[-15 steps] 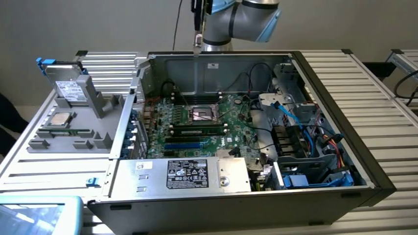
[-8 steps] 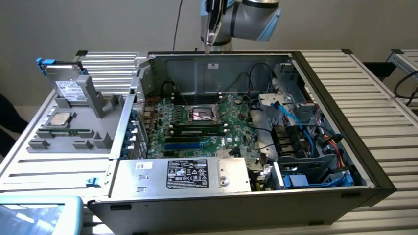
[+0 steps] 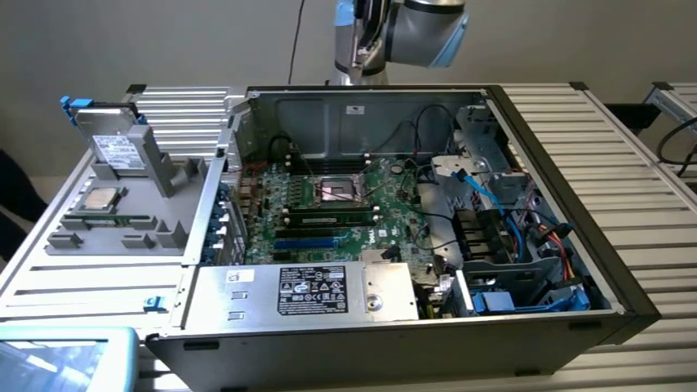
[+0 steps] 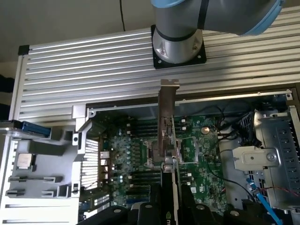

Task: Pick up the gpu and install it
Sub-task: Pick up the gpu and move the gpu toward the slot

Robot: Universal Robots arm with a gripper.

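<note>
My gripper (image 4: 169, 207) pinches the gpu (image 4: 168, 126) edge-on, silver bracket farthest from me, above the motherboard (image 4: 199, 157) inside the open computer case (image 3: 360, 122).

Worktop (image 3: 637, 163) (ribbed aluminium slats): open computer case (image 3: 381, 357), centre of exterior view; grey parts fixture (image 3: 175, 175), frame left.

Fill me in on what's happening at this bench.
A robot arm has the graphics card clamped edge-on in its fingers, silver bracket end pointing away from the wrist. The card hangs above the open computer case, over the green motherboard. It is not yet seated in a slot.
</note>
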